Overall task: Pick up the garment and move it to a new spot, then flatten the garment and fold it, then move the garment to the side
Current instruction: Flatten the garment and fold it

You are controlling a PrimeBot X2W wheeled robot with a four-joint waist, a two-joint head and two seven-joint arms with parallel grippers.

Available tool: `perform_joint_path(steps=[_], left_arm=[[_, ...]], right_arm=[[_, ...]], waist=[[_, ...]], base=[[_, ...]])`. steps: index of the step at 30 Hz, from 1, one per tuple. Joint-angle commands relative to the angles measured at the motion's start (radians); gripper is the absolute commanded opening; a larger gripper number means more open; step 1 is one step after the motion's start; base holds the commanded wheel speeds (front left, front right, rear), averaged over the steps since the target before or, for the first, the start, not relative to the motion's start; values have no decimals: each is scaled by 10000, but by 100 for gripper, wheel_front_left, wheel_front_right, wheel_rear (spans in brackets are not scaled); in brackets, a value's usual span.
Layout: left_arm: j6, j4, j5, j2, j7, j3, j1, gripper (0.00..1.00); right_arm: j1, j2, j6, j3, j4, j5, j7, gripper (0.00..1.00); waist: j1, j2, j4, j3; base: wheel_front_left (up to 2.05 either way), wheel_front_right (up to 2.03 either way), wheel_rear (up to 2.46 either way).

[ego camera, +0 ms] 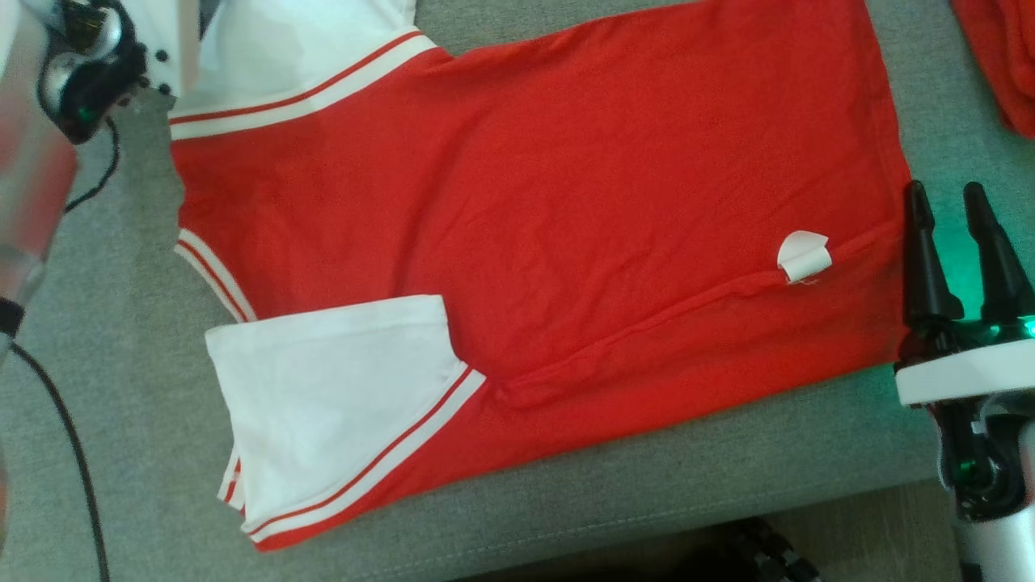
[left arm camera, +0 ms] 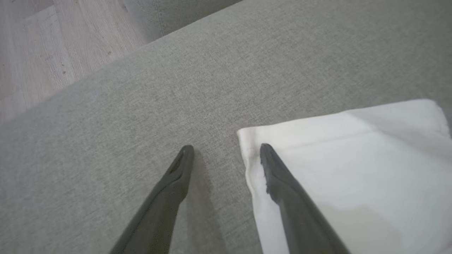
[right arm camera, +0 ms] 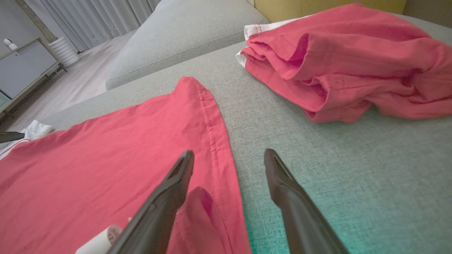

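Observation:
The garment (ego camera: 550,210) is a red shirt with white sleeves, spread flat on a grey cushion (ego camera: 728,477). One white sleeve (ego camera: 323,396) is folded in at the near left, and a white label (ego camera: 804,256) sticks up near the hem. My right gripper (ego camera: 944,194) stands open at the hem; in the right wrist view the right gripper (right arm camera: 229,155) has one finger above the red hem (right arm camera: 212,141) and the other above bare cushion. My left gripper (left arm camera: 226,150) is open astride the corner of the far white sleeve (left arm camera: 353,169). Neither holds anything.
A second red garment (right arm camera: 346,60) lies heaped on the cushion beyond the hem, also at the head view's top right (ego camera: 1003,56). A black cable (ego camera: 57,420) runs down the left. Wooden floor (left arm camera: 35,53) lies past the cushion's far edge.

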Motion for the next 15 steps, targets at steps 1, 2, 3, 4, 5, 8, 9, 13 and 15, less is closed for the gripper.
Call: perform_joint_path(steps=[1, 2, 3, 4, 5, 8, 9, 13, 15], left_arm=[[16, -75, -44, 547, -84, 213, -513, 100], [16, -10, -96, 569, -136, 147, -566, 100], [16, 55, -150, 587, -177, 80, -611, 100], [16, 127, -227, 602, -199, 29, -649, 100], [16, 192, -299, 610, -226, -13, -684, 100], [16, 351, -569, 615, -238, -153, -742, 100], [16, 382, -667, 617, -192, -227, -745, 100], [16, 344, -1000, 717, -21, -609, -766, 93], [16, 262, -1181, 794, 118, -834, -776, 81]], right_arm=[[-44, -74, -9, 180, -260, -27, -86, 100], [-74, -71, -9, 204, -247, -32, -94, 100], [-103, -66, -9, 225, -232, -36, -105, 100], [-131, -62, -9, 247, -223, -34, -112, 100], [-145, -62, -9, 258, -219, -28, -120, 100], [-126, -89, -9, 184, -205, 1, -158, 100], [-106, -105, -9, 152, -193, 15, -169, 100], [-48, -160, -9, 73, -173, 53, -183, 100], [-44, -151, -9, 73, -172, 51, -179, 100]], waist=[[-1, 0, -38, 29], [-1, 0, -68, 52], [-1, 0, -95, 69], [-1, 0, -126, 85], [-1, 0, -150, 96], [-1, 0, -212, 106], [-1, 0, -228, 102], [-1, 0, -269, 88], [-1, 0, -296, 88]], base=[[0, 0, 0], [0, 0, 0], [0, 0, 0], [0, 0, 0], [0, 0, 0], [0, 0, 0], [0, 0, 0], [0, 0, 0], [0, 0, 0]])
